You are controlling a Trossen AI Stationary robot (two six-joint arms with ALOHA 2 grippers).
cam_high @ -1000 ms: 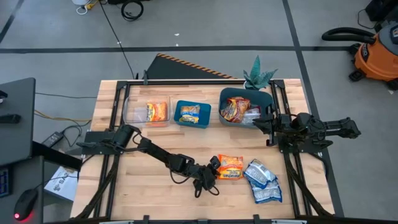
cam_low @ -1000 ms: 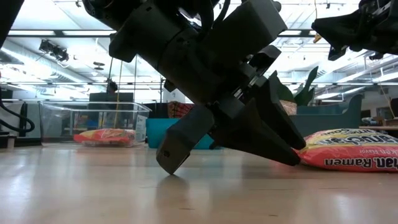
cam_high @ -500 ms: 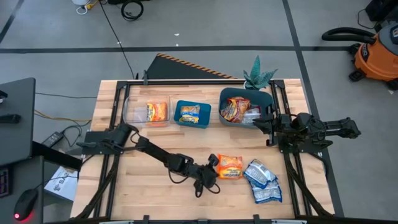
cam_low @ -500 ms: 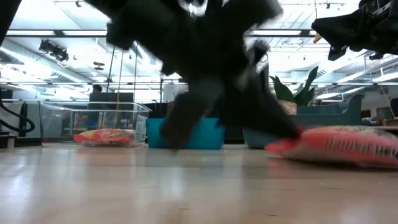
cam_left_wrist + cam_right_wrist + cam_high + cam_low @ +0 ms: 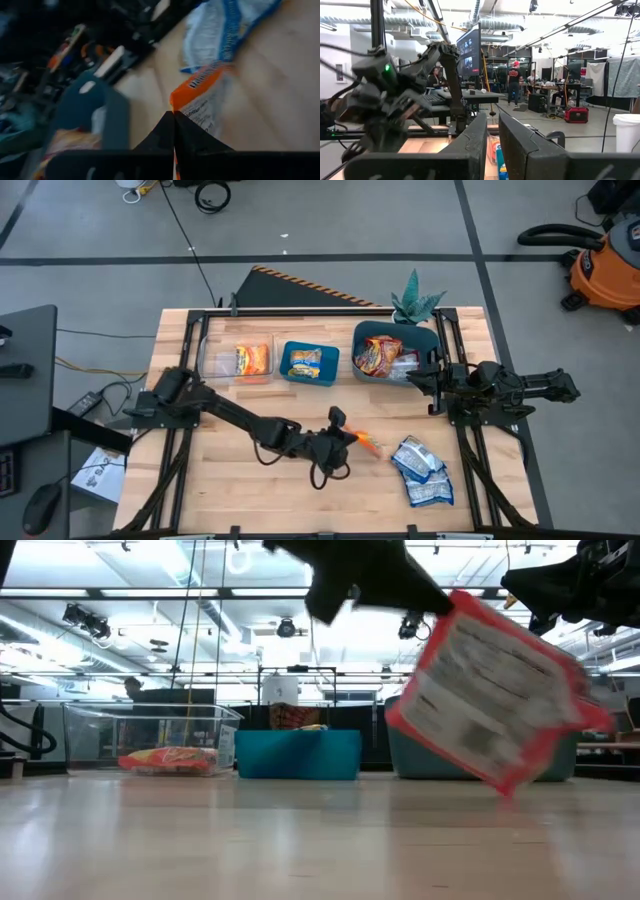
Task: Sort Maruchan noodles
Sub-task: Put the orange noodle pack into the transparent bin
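An orange Maruchan noodle packet [image 5: 367,444] [image 5: 490,690] hangs above the table's middle, and my left gripper [image 5: 350,438] [image 5: 174,120] is shut on it. Several blue-white packets [image 5: 422,472] lie flat on the table to its right. The clear bin [image 5: 212,358] holds an orange packet, the blue bin [image 5: 288,366] another packet, and the teal bin [image 5: 362,340] red ones. My right gripper [image 5: 418,376] [image 5: 493,125] waits by the teal bin's right side, with a narrow gap between its fingers and nothing in it. My left gripper pinches the packet's orange edge seam [image 5: 186,102] between its two shut fingers. The fingers come from the table's left, slanting down. The packet is lifted clear of the table and hangs tilted below the fingers, its printed back [image 5: 480,700] toward the near edge.
A green plant [image 5: 415,302] stands behind the teal bin. Black frame rails [image 5: 480,460] run along both sides of the table. Bare wood [image 5: 230,480] lies near the front left. A shop vacuum [image 5: 605,270] stands on the floor at far right.
My left gripper has shut on the orange packet's left edge and risen. The packet, which lay flat on the table, is now lifted clear and tipped up on edge.
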